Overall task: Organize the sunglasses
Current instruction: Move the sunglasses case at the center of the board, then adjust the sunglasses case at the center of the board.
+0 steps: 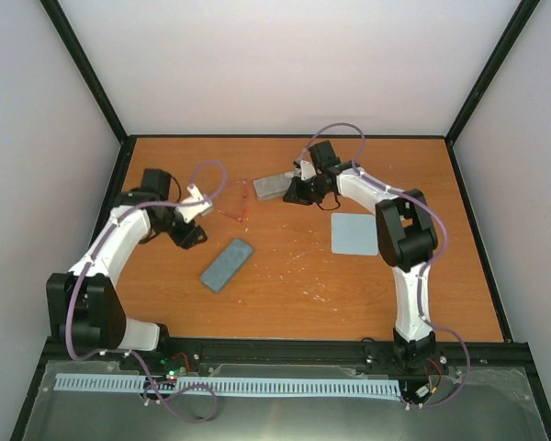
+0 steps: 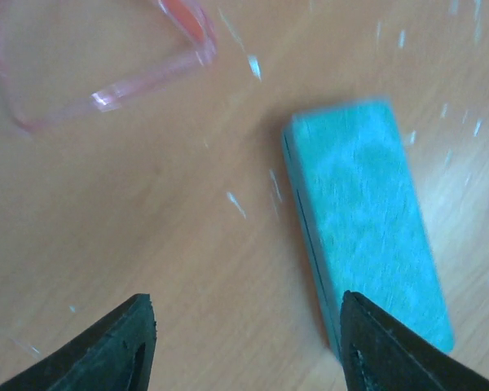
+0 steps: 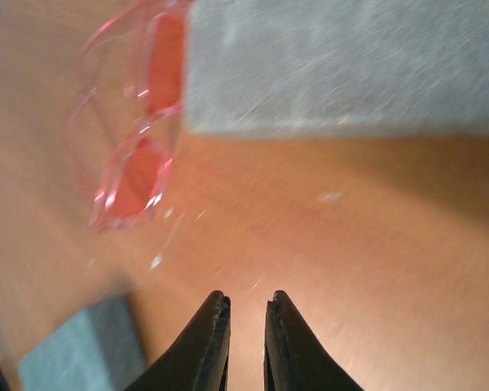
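Observation:
The sunglasses [image 1: 233, 213], a thin red-pink see-through frame, lie on the table between the two arms. In the left wrist view the sunglasses [image 2: 106, 94] are at the upper left, beyond my left gripper [image 2: 244, 314]. It is open over bare wood, its right finger beside the blue-grey case [image 2: 367, 220]. From above, the left gripper [image 1: 193, 236] is left of the glasses. My right gripper [image 3: 247, 300] has its jaws a narrow gap apart with nothing between them. It points toward the sunglasses [image 3: 138, 130] and the grey case [image 3: 342, 65]. The right gripper [image 1: 294, 195] sits just beside that grey case [image 1: 274, 186].
A blue-grey case [image 1: 227, 265] lies diagonally in the middle of the wooden table [image 1: 285, 294]. A pale blue square cloth [image 1: 354, 233] lies just left of the right arm's elbow. Black frame posts and white walls enclose the table on three sides.

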You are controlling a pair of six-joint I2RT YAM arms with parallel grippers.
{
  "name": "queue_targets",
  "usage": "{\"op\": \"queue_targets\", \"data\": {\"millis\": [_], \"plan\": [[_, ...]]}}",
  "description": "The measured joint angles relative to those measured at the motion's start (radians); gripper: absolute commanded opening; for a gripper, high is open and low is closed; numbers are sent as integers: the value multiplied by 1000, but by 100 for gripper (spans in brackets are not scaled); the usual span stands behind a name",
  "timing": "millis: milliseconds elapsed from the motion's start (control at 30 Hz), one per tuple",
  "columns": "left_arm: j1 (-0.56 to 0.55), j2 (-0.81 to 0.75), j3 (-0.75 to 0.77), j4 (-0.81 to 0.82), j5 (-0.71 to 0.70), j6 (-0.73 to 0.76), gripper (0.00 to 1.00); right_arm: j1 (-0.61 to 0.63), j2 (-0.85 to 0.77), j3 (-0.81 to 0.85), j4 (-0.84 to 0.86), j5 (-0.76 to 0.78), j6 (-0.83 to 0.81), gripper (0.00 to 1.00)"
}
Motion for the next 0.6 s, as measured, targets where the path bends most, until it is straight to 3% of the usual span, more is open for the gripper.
{"op": "queue_targets", "data": {"millis": [100,267,433,600], "plan": [[-29,-33,-124,32,-111,17,49,32,-141,-106,3,22,-8,12],[-27,-11,-282,101,-239,31,48,154,-276,-237,11,77,-14,12],[-27,21,-303,162,-254,23,40,297,-293,-333,-2,149,-8,5],[-35,58,-306,194,-236,8,36,363,-293,-372,-12,188,16,4]]}}
